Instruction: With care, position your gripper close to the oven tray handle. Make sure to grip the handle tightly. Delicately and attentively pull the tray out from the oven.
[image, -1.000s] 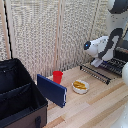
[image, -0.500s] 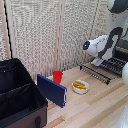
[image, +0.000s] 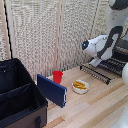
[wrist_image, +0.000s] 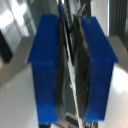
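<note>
Over at the far right end of the light wooden worktop (image: 95, 107) the tray (image: 102, 70) sticks out of the oven (image: 121, 52), which is mostly cut off by the frame edge. It's a flat dark wire rack made of lots of thin parallel rods, and the oven tray handle (image: 95, 74) is the long skinny dark bar along its front edge. The bulky, rounded white arm (image: 100, 47) hangs right over the rack.

The gripper (wrist_image: 70, 65) only really shows in the wrist view: two chunky blue pads (wrist_image: 47, 65) with dark inner faces, sitting close on either side of a thin metal rod. It's blurry, so I honestly can't tell if they're clamped on it or just around it.

Middle of the worktop there's a small round white bowl (image: 80, 86) with something yellow in it. Toward the back edge stands a plain red cup (image: 58, 76), and just beside it a flat blue book-shaped box (image: 51, 90) stands on edge. The near left corner is taken up by a big black case (image: 20, 100), lid open, boxy and matte.
</note>
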